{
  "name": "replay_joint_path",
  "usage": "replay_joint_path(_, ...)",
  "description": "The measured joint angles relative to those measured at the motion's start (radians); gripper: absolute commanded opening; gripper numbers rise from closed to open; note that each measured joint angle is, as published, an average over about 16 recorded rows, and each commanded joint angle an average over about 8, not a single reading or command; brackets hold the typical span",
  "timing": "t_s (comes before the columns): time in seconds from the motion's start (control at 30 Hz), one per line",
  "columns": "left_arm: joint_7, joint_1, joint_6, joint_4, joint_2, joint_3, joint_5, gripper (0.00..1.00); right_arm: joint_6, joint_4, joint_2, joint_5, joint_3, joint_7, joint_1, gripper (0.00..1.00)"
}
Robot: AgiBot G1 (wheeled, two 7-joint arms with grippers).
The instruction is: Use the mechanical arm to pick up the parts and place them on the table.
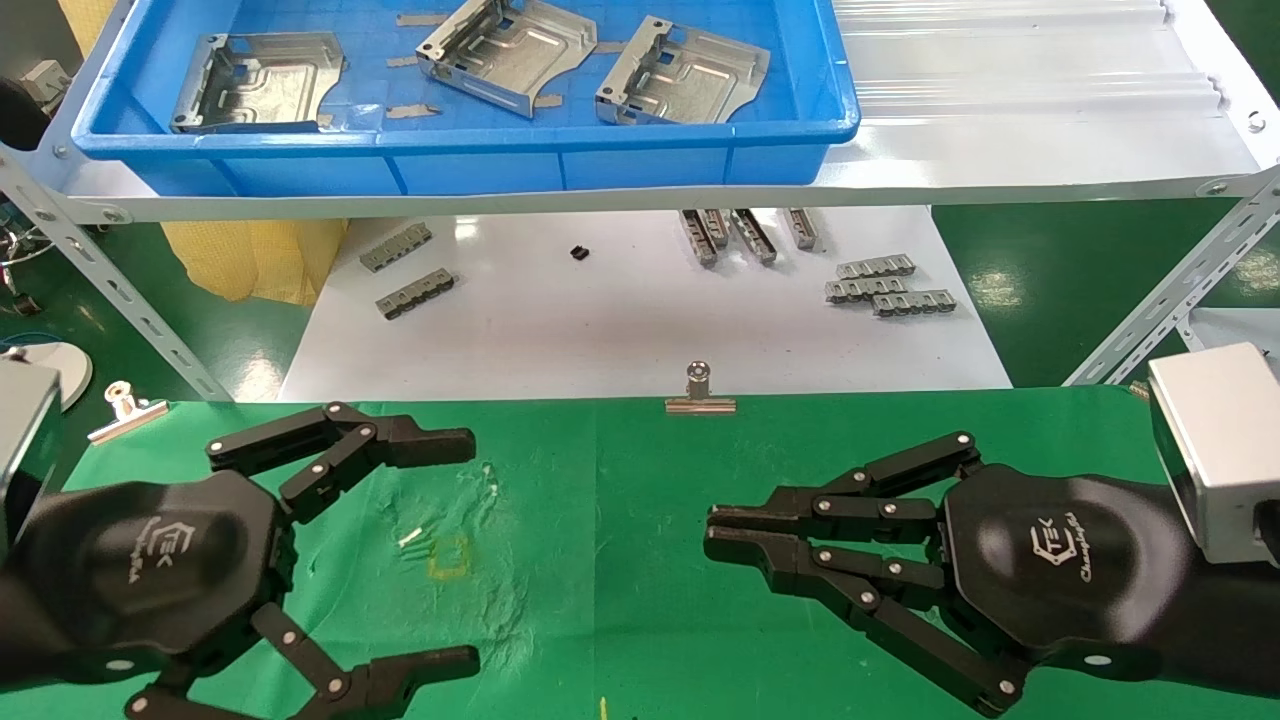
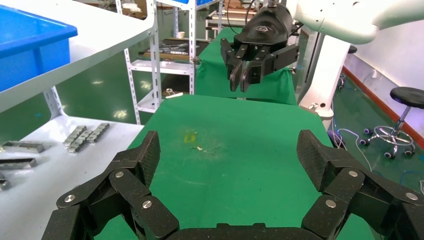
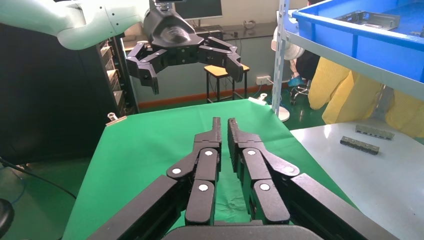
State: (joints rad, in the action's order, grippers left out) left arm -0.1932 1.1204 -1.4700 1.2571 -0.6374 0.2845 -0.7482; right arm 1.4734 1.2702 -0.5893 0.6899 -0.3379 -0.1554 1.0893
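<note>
Both grippers are hovering well above the green table, and the parts are sitting far ahead and higher up.

The left gripper (image 1: 470,545) is hanging over the table (image 1: 620,600) with its fingers spread wide and nothing in them. The right gripper (image 1: 712,528) is hanging over the table too, with its fingers nearly closed and empty. Past the table edge, a white board (image 1: 640,330) is lying with small grey strips (image 1: 890,285) on it. Beyond that, the blue bin (image 1: 460,160) is sitting on the shelf (image 1: 1000,150), holding three parts (image 1: 505,50). They are lying up and forward from both grippers, more toward the left one, I think.
</note>
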Motion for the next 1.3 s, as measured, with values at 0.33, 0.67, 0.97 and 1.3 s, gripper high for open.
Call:
replay_joint_path(0.33,-0.017,0.290,0.080,-0.220,-0.149,0.062,-0.142,1.00,0.000,0.000,0.000,0.000,0.000,0.000,0.000,0.00)
replay_joint_path(0.67,0.025,0.672,0.304,-0.694,-0.411,0.171,-0.388,1.00,0.000,0.000,0.000,0.000,0.000,0.000,0.000,0.00)
replay_joint_path(0.97,0.073,0.855,0.615,-1.055,-0.620,0.233,-0.531,0.67,0.000,0.000,0.000,0.000,-0.001,0.000,0.000,0.81)
replay_joint_path(1.3,0.066,0.904,0.761,-1.198,-0.705,0.266,-0.586,0.00,0.000,0.000,0.000,0.000,-0.001,0.000,0.000,1.00)
